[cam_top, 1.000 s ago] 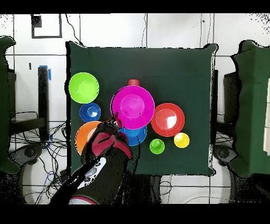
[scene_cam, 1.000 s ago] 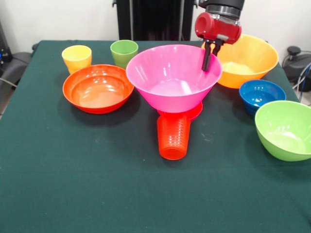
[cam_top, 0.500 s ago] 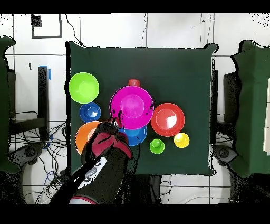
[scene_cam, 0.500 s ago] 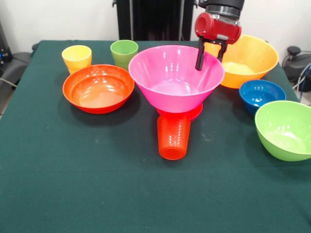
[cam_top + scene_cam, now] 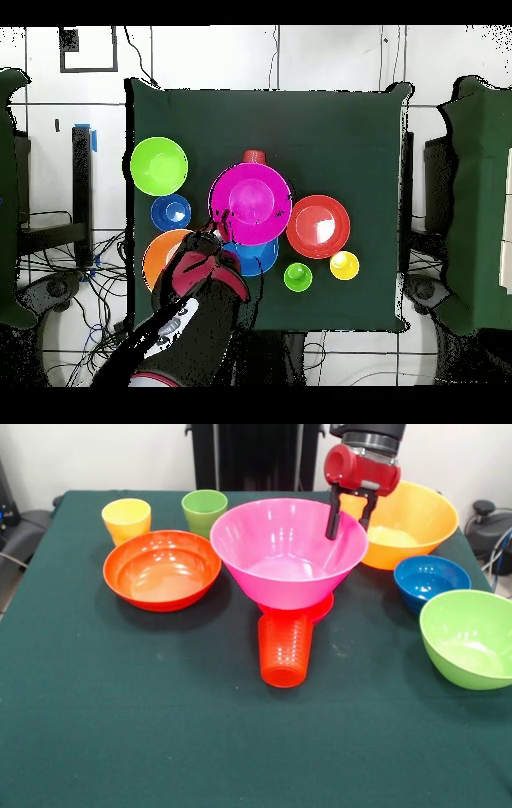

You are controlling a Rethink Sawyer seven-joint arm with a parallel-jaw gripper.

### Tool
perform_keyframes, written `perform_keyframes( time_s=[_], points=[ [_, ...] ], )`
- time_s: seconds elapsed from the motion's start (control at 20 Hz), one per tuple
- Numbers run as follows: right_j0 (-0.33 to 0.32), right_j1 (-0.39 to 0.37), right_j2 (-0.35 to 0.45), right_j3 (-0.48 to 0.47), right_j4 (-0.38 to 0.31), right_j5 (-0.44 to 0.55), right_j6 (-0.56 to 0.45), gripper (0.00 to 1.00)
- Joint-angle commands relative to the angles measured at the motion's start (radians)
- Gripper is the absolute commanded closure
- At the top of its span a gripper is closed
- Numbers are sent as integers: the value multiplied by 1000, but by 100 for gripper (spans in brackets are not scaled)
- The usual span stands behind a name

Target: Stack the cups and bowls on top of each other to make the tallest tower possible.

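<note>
At the frame's upper right, the claw (image 5: pixel 349 518) hangs released, fingers spread astride the pink bowl's (image 5: pixel 284 556) far rim. That bowl sits mid-frame atop a small magenta bowl (image 5: pixel 320 610) and the orange-red cup (image 5: pixel 285 648), forming the tower; its wide mouth likely suits nesting another bowl.

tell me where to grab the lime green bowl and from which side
Take the lime green bowl by its thin rim, coming straight down with one finger inside the wall and one outside. It sits upright and open, and its wide, round body looks too broad to span.
</note>
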Motion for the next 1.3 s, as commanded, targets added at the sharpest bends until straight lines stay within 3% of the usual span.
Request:
perform_keyframes(
  time_s=[0.05,0.95,1.3],
  points=[
    [13,-16,99,43,38,87,143,0],
    [2,-154,131,85,21,247,99,0],
    [-33,-200,180,111,21,319,89,0]
  ],
)
